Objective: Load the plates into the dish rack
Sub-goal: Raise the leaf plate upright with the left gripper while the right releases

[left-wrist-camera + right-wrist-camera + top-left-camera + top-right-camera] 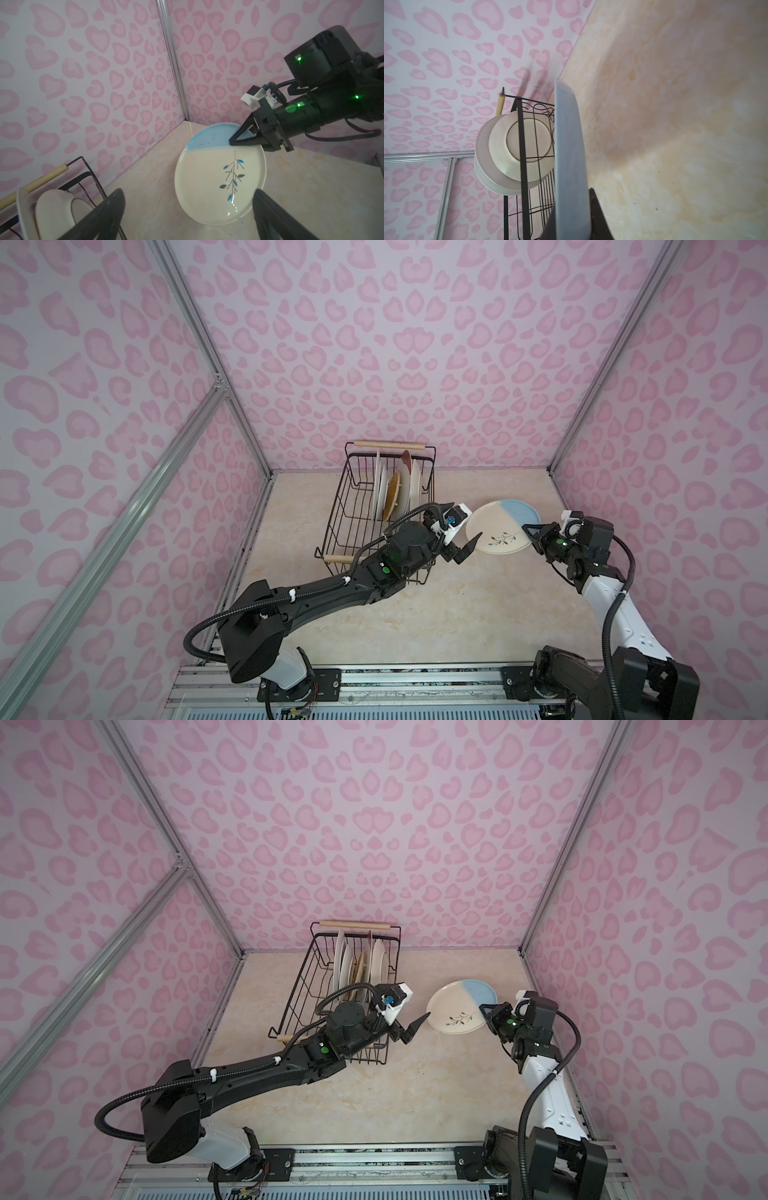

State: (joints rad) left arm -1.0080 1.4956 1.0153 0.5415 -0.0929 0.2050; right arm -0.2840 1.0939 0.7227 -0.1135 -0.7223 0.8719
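Handover, seemingly: right gripper (524,526) clamps the cream-and-blue plate (494,531) by its rim. Left gripper (462,522), jaws wide apart, must next close on it.

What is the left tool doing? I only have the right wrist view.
Observer: The left tool is open and pointed at the face of the cream-and-blue plate.
Operator: Where's my grip on it?
Observer: The right tool is shut on the blue part of the rim, and the plate hangs tilted.
Operator: Room in the rack?
Observer: In the dish rack, the racked plates stand on edge along its right side. Its left side is bare wire.
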